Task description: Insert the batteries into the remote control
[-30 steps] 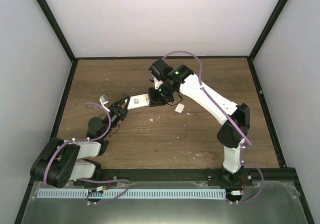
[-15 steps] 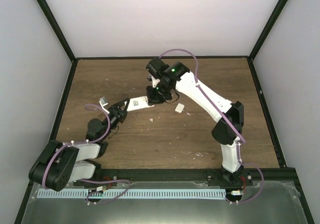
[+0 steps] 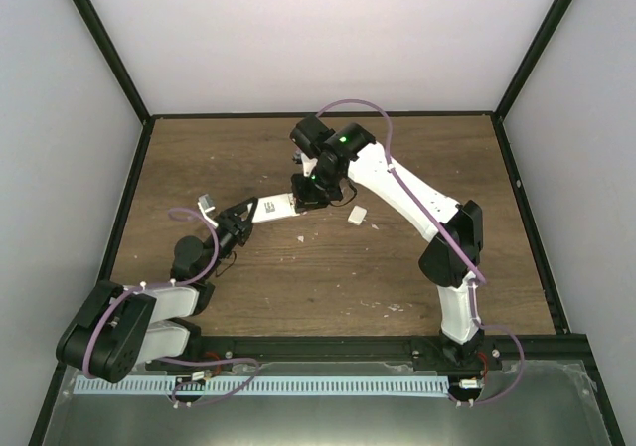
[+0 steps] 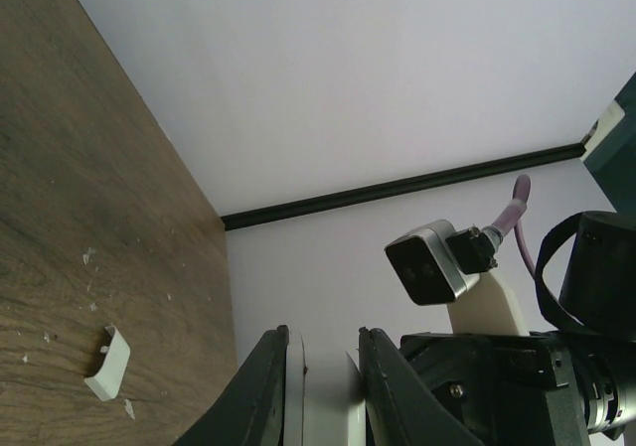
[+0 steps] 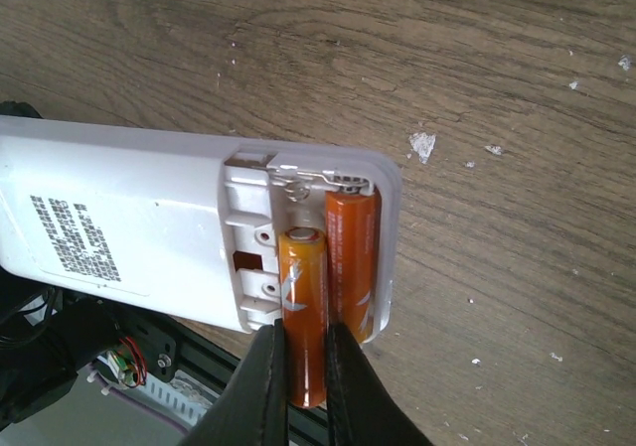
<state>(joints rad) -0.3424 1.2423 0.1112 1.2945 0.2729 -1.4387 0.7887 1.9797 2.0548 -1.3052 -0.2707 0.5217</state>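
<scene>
The white remote control is held off the table by my left gripper, which is shut on its near end; in the left wrist view the remote fills the gap between the jaws. In the right wrist view the remote lies back up with its battery bay open. One orange battery lies in the right slot. My right gripper is shut on the second orange battery, whose tip reaches into the left slot while its tail sticks out past the remote's long side. The right gripper sits over the remote's far end.
A small white square cover piece lies on the wooden table right of the remote and shows in the left wrist view. White specks dot the table. A black frame borders the table.
The right arm has shifted a little left and down over the remote's far end. The left gripper with the remote has barely moved.
</scene>
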